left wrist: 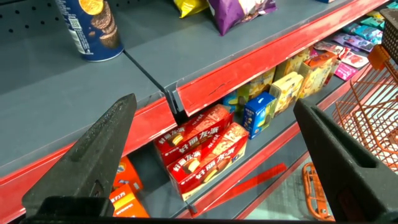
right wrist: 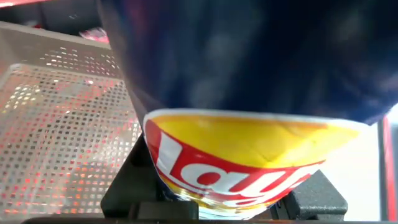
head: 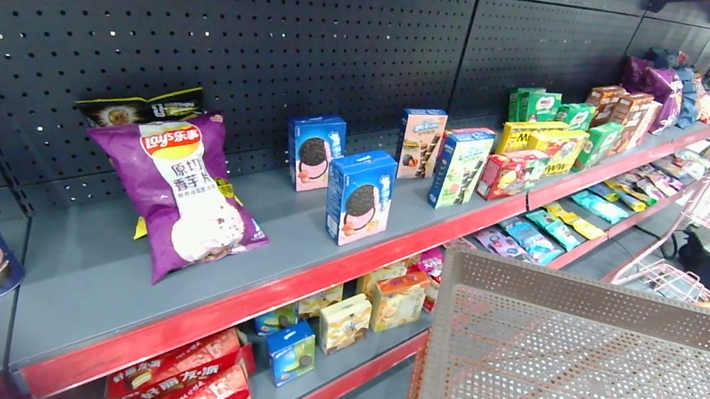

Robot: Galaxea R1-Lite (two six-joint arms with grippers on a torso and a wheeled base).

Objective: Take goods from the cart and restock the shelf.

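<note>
A: Where's the stock?
B: Not on the shelf (head: 89, 279) yet — over the cart basket (right wrist: 62, 124), a dark-blue crisp pack (right wrist: 249, 74) sits clamped in the right gripper (right wrist: 211, 208); canister or bag, too close to tell.
A: Handling?
B: Light, slick, crushable — hold mid-body, gently. Left gripper (left wrist: 214, 106) gapes wide, holding nothing.
</note>
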